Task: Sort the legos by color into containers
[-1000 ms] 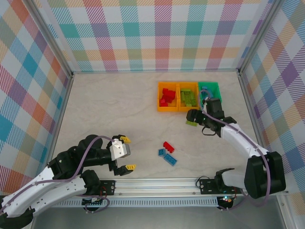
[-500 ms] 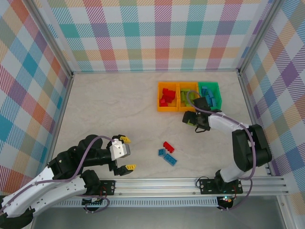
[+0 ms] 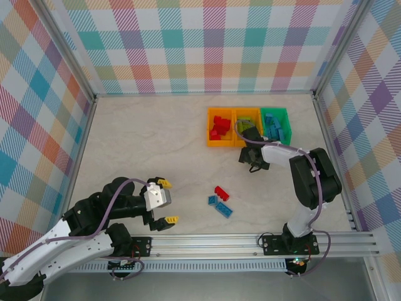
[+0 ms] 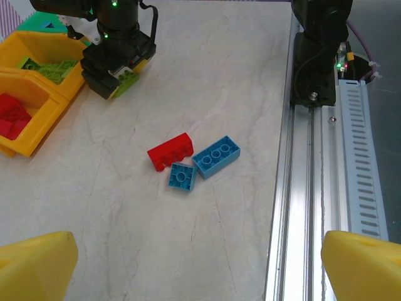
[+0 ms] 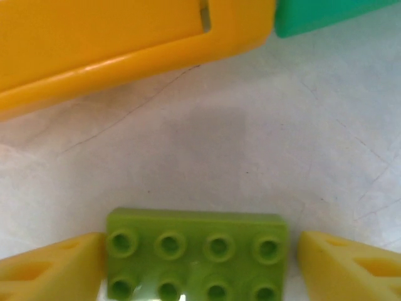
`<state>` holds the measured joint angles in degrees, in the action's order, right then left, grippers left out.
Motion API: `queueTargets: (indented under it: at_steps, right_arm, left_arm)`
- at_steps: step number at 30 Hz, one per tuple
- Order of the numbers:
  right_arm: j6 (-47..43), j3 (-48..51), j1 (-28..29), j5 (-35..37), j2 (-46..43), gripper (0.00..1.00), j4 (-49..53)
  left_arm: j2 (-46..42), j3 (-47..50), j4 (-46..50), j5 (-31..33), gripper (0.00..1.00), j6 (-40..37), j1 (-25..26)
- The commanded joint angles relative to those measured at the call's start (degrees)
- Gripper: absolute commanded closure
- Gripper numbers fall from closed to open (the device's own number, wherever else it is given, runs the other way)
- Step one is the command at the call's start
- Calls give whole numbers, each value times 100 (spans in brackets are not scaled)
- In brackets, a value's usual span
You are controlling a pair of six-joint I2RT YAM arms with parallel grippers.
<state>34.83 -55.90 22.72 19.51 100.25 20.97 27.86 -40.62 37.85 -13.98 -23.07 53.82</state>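
The right end effector [image 3: 252,157] brackets a lime green lego [image 5: 197,251] toward the surface's far-right corner, just before the orange bin [image 3: 247,144]. I cannot tell whether it is clenched. Best to squeeze squarely, clear the rim, then release.

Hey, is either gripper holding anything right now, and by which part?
Left gripper: nothing. Right gripper brackets a lime green lego by its short ends; one finger touches, the other shows a gap, so grip uncertain.
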Motion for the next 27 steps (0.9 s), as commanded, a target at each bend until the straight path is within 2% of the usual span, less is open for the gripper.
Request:
queueTargets:
  at_steps: [1,5,9,14,18,22,27]
  right_arm:
    - [5,-110,59,-29,140,36,45]
    - [50,81,64,-94,-28,44,-40]
    - [54,463,73,-105,-604,55,-223]
    - [85,752,118,24,-1701,55,-40]
    - [-239,452,114,176,-2380,55,66]
    - [-830,-497,11,290,-1938,52,100]
    - [-1287,-1946,-433,-92,-545,51,159]
  left_arm:
    - [-70,64,52,-12,0,-75,-64]
    - [-71,81,65,-300,0,-149,-64]
    - [-50,72,105,-571,0,-246,-65]
    - [-70,65,114,-450,0,-251,-60]
    - [-53,72,91,-422,0,-259,-70]
    - [-50,63,109,-389,0,-260,-71]
    - [-135,90,127,-258,0,-251,-72]
